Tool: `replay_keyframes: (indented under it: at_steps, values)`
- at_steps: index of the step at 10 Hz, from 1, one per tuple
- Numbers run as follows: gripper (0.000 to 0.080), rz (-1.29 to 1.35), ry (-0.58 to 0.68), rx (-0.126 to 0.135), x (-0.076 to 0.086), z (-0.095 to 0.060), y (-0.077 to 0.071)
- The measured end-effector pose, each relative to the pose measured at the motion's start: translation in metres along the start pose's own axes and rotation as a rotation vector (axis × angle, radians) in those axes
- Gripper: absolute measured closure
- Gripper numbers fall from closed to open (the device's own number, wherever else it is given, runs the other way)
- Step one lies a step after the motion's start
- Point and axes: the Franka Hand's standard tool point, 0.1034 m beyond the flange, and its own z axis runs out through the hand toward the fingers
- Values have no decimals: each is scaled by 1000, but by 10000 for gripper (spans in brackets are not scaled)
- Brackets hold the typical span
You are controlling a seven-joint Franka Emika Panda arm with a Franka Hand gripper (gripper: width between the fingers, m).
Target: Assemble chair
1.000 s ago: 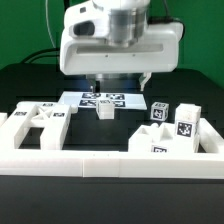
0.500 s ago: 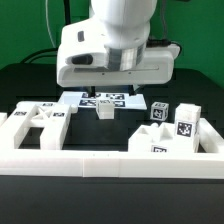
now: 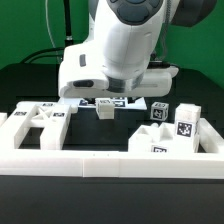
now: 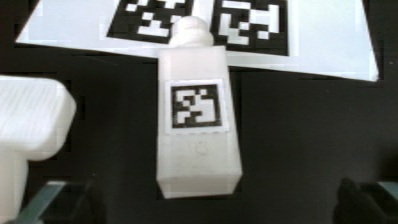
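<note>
At the edge of the marker board, hovers over a loose tagged leg with gripper fingers spread wide, clamped on nothing, slotted panels and blocks lying apart, unjoined, assembly seemingly barely begun.

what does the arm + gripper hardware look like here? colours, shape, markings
Arm: glossy white rounded shell, dark grey at the top joint. Gripper: wide white boxy housing with rounded corners and two dark grey fingertips. No markings readable, and no cable clearly on the arm.
</note>
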Motion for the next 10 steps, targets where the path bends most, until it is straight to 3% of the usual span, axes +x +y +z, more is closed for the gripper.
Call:
replay_keyframes:
  at_steps: [2,4,5,10]
  values:
    - [151,-4,-32,4,-2,5,1]
    - [151,-10,-180,31,-7,17,9]
    - [151,-9,-215,32,-3,19,9]
    - [151,6,-228,28,2,29,9]
